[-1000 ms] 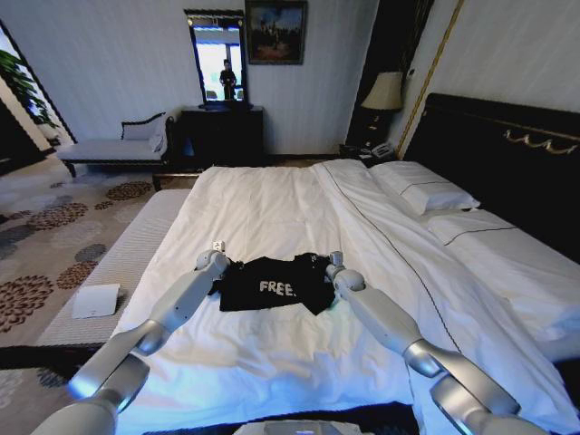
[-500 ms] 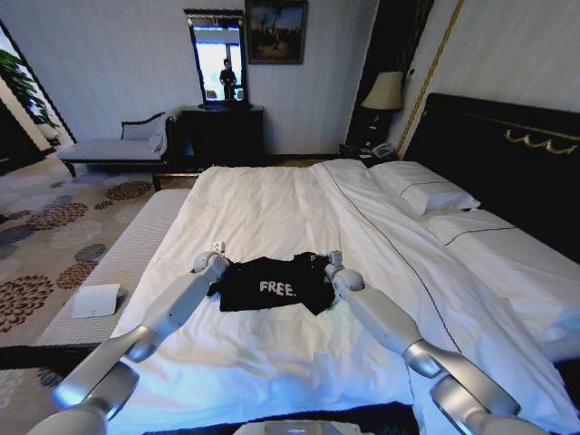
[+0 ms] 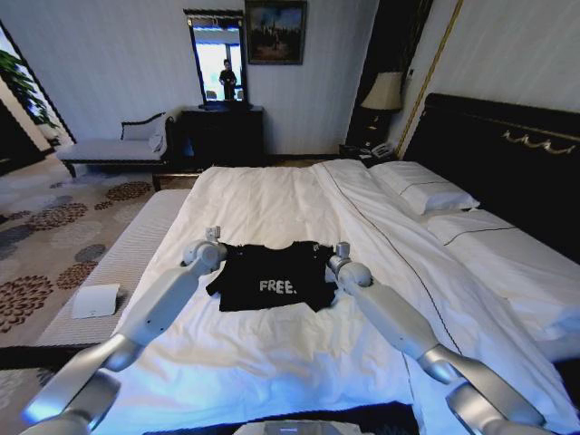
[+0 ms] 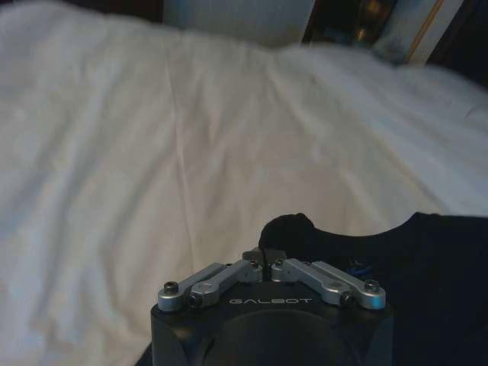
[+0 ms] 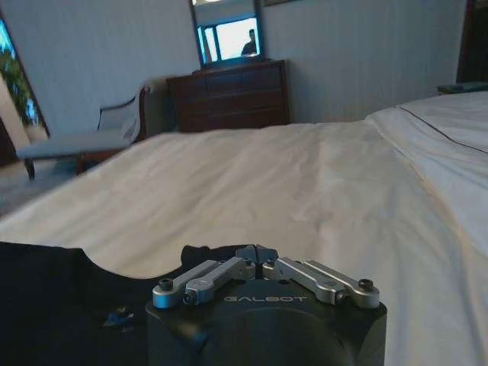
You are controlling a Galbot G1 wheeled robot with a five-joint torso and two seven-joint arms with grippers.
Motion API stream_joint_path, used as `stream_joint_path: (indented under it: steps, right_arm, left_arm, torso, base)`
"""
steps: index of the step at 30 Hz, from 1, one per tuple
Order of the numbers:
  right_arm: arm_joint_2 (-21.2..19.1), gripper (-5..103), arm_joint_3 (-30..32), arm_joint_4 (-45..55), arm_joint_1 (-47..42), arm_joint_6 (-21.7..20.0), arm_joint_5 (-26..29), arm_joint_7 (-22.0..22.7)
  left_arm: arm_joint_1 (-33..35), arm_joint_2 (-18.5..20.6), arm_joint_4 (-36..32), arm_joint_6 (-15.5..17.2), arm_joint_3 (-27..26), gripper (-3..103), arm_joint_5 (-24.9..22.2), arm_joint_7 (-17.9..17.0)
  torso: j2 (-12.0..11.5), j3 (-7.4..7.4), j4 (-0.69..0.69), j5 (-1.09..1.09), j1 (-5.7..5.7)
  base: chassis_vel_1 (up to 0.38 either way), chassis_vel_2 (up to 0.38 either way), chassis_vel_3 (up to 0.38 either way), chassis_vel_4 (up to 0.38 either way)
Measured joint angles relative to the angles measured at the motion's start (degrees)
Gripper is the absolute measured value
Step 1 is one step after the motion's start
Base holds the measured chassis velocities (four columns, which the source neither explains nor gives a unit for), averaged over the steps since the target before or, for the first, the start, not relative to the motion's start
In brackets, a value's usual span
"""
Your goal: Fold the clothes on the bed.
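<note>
The black T-shirt (image 3: 272,276) lies on the bed (image 3: 272,204) near its foot edge. The left gripper (image 3: 214,237) is clamped on one top corner, and the right gripper (image 3: 342,250) is pinched shut on the other. If one pinch slips off the soft fabric or the arms pull unevenly, the fold could skew or bunch

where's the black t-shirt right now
In the head view the black T-shirt lies on the white bed, pinched at its far corners by the left tool and right tool.
</note>
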Motion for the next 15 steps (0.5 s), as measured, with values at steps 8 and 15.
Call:
stream_joint_path:
  steps: [8, 15]
  right_arm:
    - [-2.94, 0, 0.88, 8.12, 3.99, -2.18, 6.12, 6.2]
    - [-3.88, 0, 0.82, 10.75, 11.31, -3.49, 11.3, 9.89]
  left_arm:
    - [-0.52, 7.91, -10.49, -2.41, -5.27, 0, -2.69, -0.95]
    - [-4.38, 11.48, -16.46, -5.01, -6.05, 0, -3.48, -2.89]
  torso:
    - [0.0, 0.0, 0.0, 0.0, 0.0]
    - [0.0, 0.0, 0.01, -0.01, 0.0]
  base:
    - [0.0, 0.0, 0.0, 0.0]
    - [0.0, 0.0, 0.0, 0.0]
